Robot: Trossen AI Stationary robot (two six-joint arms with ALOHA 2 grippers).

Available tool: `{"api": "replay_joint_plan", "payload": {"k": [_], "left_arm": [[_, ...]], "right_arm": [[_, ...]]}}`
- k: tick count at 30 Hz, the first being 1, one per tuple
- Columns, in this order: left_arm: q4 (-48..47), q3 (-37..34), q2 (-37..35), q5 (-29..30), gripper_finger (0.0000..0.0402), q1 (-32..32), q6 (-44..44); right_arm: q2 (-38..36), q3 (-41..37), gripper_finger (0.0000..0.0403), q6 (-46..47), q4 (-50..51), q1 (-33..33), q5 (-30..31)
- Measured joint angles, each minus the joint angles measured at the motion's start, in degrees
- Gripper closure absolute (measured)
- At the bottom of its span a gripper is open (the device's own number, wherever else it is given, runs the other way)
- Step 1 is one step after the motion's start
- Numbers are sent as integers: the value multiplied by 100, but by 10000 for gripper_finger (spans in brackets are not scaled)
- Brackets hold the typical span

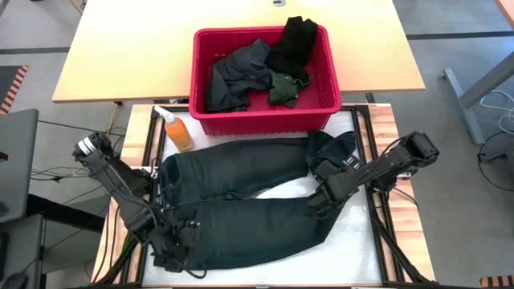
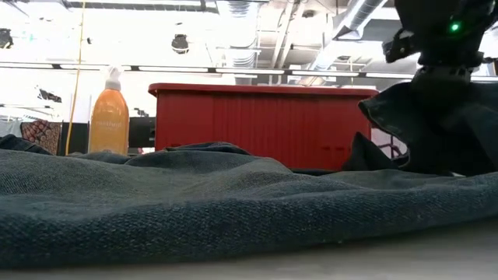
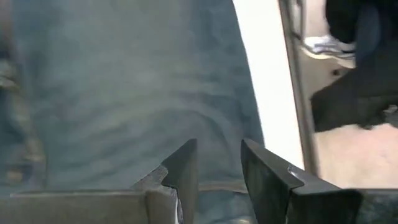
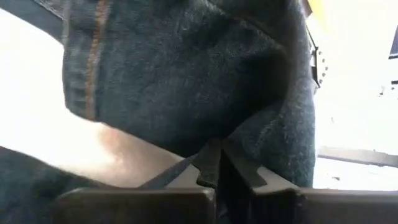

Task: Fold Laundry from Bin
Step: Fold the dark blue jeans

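On the table near the bin (image 1: 261, 112), the jeans (image 1: 241, 201) lie left to right; right gripper (image 4: 219, 163) pinches a leg end, left gripper (image 3: 217, 180) is half spread over the waist.

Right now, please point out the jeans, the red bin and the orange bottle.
jeans (image 1: 241, 164): high view, upper leg.
red bin (image 1: 265, 122): high view, near wall.
orange bottle (image 1: 178, 132): high view, body.
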State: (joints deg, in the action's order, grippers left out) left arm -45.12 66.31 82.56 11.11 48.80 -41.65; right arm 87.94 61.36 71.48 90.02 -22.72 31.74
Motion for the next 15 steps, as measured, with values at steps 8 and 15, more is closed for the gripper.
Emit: {"api": "replay_joint_plan", "payload": {"k": [8,15], "left_arm": [[1596,-1032,0,-138,292,633,-569],[2250,-1508,2,-142,292,811,-513]], "right_arm": [[-434,430,323,-934,4,-376,-71],[-531,1294,297,-3648,-395,-731,-884]]}}
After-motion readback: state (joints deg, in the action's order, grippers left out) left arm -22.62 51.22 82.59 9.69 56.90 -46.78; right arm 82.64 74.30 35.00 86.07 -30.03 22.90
